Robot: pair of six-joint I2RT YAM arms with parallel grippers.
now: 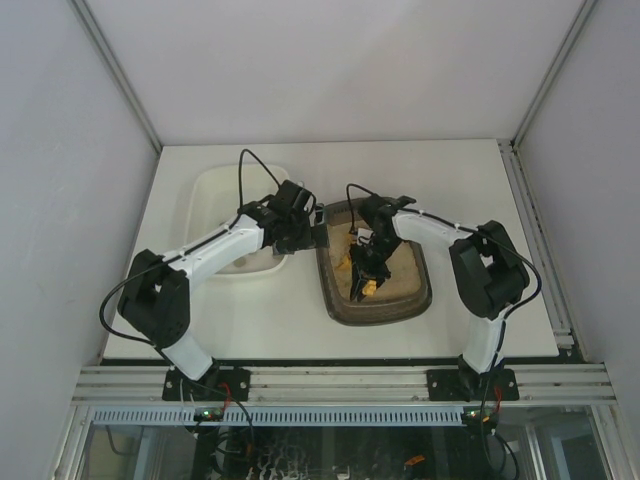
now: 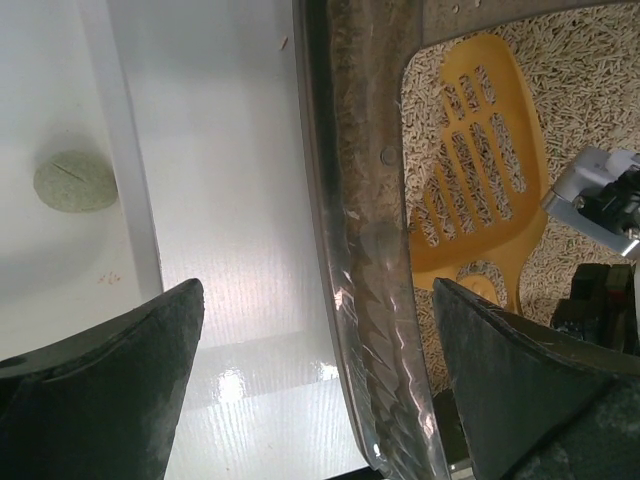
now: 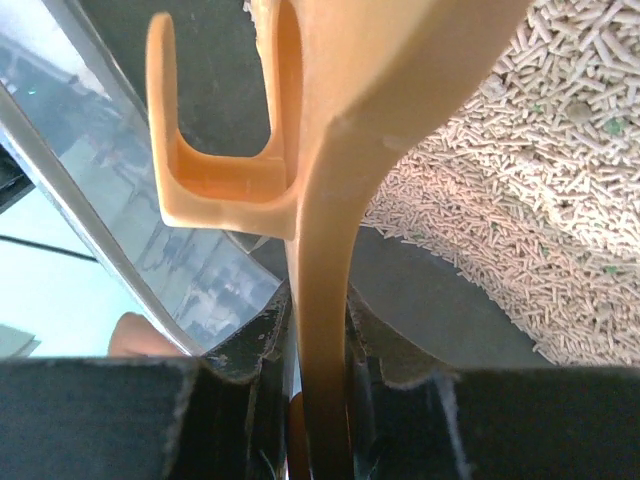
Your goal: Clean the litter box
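The litter box [image 1: 421, 300], a dark brown-grey tray with pale pellet litter, sits at the table's middle right. Its ribbed rim [image 2: 375, 300] runs between my left gripper's two open jaws. My left gripper [image 1: 312, 232] is at the box's left rim; in the wrist view [image 2: 318, 385] its jaws straddle the rim without touching it. My right gripper [image 1: 366, 268] is over the litter and shut on the handle of the yellow slotted scoop [image 3: 330, 260]. The scoop's blade [image 2: 480, 180] lies on the litter [image 3: 540, 180].
A white rounded tray [image 1: 225, 190] stands left of the litter box, under my left arm. A pale green round lump [image 2: 75, 182] lies in it. The enclosure's grey walls stand close on both sides.
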